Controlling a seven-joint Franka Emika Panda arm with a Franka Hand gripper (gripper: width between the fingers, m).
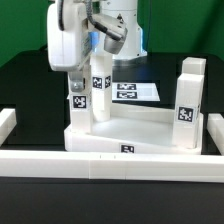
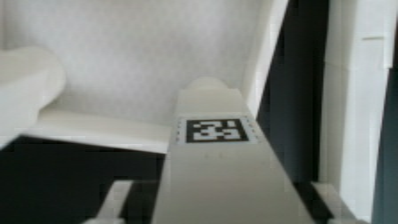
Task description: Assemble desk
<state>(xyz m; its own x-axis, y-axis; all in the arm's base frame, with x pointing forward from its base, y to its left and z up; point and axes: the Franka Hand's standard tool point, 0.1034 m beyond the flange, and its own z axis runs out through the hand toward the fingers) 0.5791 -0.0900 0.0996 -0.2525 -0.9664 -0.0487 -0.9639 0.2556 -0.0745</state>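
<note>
The desk's white tabletop [image 1: 140,128] lies flat behind the front rail. My gripper [image 1: 76,78] is shut on a white leg block [image 1: 78,103] with a tag, held upright at the tabletop's corner on the exterior view's left. In the wrist view this leg [image 2: 217,150] runs out between my fingers [image 2: 121,200], its tag facing the camera, and the tabletop [image 2: 107,125] lies beyond its end. A second leg [image 1: 100,88] stands upright just behind the held one. A third leg [image 1: 189,100] stands at the corner on the exterior view's right.
Long white border rails run along the front [image 1: 100,162], the exterior view's left [image 1: 6,122] and the exterior view's right [image 1: 213,132]. The marker board [image 1: 135,92] lies flat on the black table behind the tabletop. The arm's body rises above the held leg.
</note>
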